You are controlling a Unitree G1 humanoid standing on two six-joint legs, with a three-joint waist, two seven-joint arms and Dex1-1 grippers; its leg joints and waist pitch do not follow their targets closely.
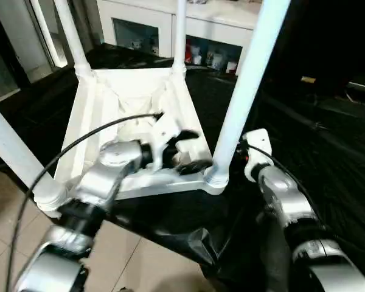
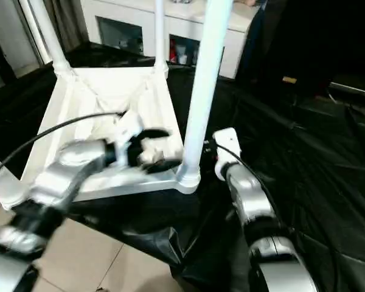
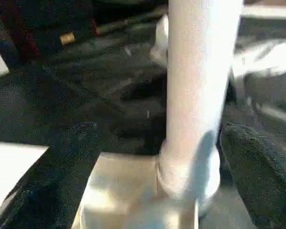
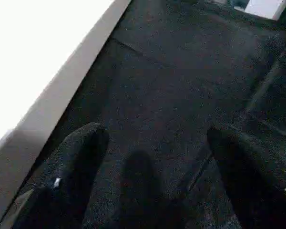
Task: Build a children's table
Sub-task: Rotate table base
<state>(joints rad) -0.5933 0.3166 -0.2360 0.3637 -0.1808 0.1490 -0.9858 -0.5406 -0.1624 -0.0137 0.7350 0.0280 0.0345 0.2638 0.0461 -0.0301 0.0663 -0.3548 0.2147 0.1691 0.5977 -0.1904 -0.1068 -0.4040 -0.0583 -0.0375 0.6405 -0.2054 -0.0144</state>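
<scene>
Beside leg [image 3: 200, 95] — left tool [image 3: 157, 157] agape

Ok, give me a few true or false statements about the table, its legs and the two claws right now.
1. The table top lies upside down with its legs pointing up. True.
2. The left claw is clamped shut on a leg. False: it is open, its fingers apart beside the near right leg.
3. The right claw is open over black sheeting. True.
4. The near right leg lies flat on the floor. False: it stands upright in its corner socket.
</scene>
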